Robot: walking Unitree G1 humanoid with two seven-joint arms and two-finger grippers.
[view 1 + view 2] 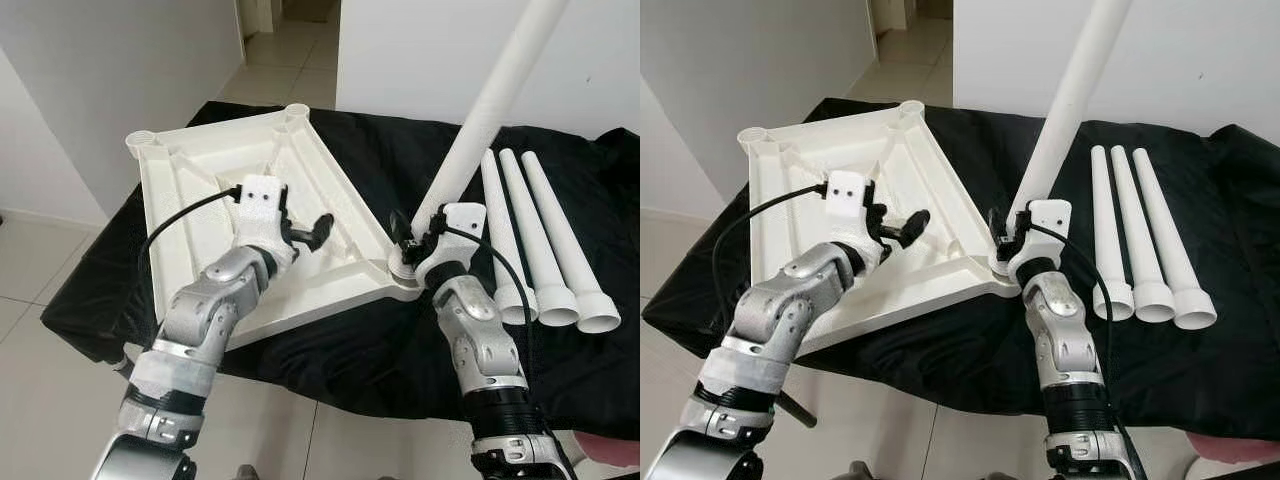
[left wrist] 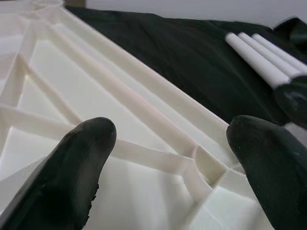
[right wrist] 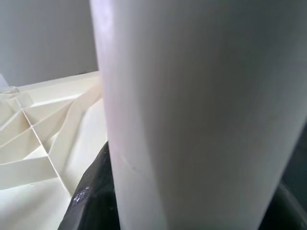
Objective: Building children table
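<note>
A: Right end effector [image 1: 412,243]?
B: Clamping a smooth white tubular leg [image 1: 487,107], tilting from the ribbed plastic tabletop's [image 1: 200,180] near corner socket.
A: Left end effector [image 1: 312,232]?
B: Gaping wide, hovering over the tabletop. Three spare legs [image 1: 545,240] lying rightward on black cloth [image 1: 400,150].

No text, label, brand, number or sign can be read on anything in view.
</note>
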